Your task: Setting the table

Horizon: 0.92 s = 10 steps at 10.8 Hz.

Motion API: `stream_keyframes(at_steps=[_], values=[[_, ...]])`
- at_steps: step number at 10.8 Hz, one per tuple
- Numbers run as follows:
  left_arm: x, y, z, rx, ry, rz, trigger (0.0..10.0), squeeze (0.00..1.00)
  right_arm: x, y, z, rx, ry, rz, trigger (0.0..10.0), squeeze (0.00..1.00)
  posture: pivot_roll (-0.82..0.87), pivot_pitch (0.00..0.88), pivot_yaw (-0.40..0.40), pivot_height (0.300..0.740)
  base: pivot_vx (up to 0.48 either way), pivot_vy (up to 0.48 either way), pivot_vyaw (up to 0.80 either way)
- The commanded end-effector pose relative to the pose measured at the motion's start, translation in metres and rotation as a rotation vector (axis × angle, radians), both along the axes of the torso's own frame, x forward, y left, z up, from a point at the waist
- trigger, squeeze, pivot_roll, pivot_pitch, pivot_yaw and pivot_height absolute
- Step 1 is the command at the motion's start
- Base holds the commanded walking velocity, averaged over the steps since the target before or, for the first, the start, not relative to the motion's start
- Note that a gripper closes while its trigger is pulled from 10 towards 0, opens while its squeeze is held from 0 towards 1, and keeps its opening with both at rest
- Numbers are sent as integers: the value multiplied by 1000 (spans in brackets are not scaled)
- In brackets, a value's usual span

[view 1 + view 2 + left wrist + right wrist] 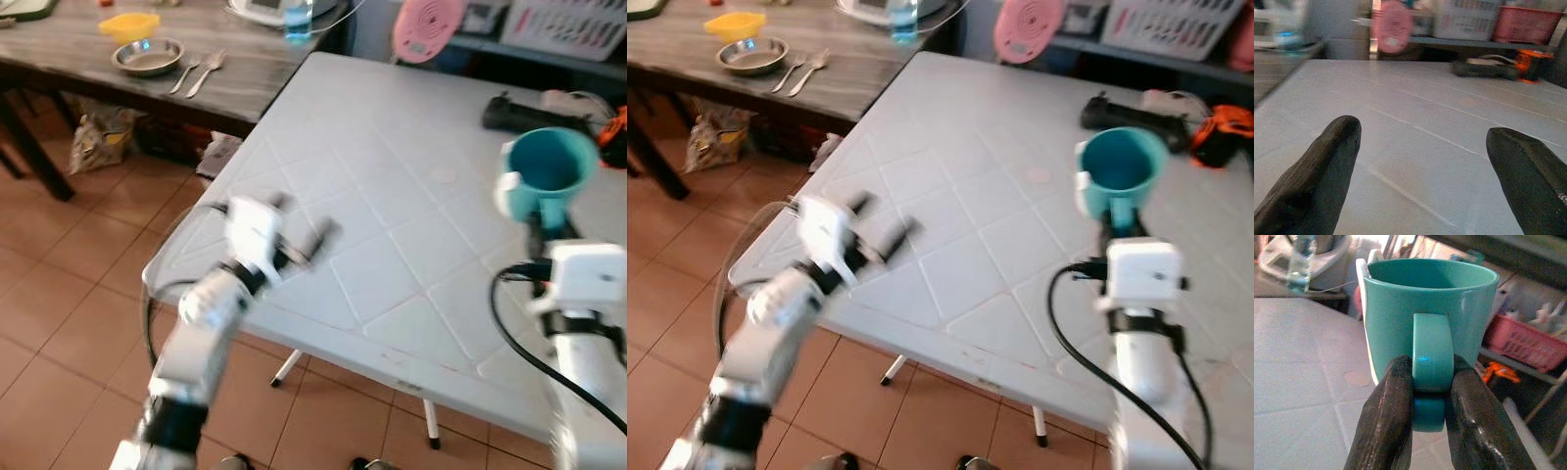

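Right gripper with teal mug above white table

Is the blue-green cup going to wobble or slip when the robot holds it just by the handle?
The glossy teal mug looks hard and smooth, so it might slip a little. The right gripper pinches only its handle with both black fingers, so the mug could probably swing or tilt. It looks empty, so likely not too heavy, but breakable if dropped on the white plastic table.

Pink fan, white basket, orange tool.
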<state>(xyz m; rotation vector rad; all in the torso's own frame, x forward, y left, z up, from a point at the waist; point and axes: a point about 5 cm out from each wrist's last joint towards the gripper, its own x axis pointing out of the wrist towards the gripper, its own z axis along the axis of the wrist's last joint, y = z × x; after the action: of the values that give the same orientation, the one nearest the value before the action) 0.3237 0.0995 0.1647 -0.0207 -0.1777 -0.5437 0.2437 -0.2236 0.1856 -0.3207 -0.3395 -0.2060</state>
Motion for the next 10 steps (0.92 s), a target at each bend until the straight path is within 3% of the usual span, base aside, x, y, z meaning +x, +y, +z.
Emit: stream_keyframes(at_steps=[1, 2, 5, 10], values=[[5, 6, -1, -1, 4, 59, 10000, 0, -7, -2, 8, 5, -25, -37, 5843, 0, 82, 83, -52, 740, 0, 0, 0], [9, 10, -2, -15, 15, 84, 10000, 0, -11, -1, 8, 19, -13, -55, 10000, 0, 81, 80, -53, 740, 0, 0, 0], [11, 14, -8, -20, 40, 111, 10000, 0, -15, 2, 2, 87, 40, -98, 10000, 0, 88, 86, -45, 740, 0, 0, 0], [12, 12, -8, -21, 54, 101, 10000, 0, -17, 9, -3, 128, 73, -107, 10000, 0, 91, 111, -26, 740, 0, 0, -755]])
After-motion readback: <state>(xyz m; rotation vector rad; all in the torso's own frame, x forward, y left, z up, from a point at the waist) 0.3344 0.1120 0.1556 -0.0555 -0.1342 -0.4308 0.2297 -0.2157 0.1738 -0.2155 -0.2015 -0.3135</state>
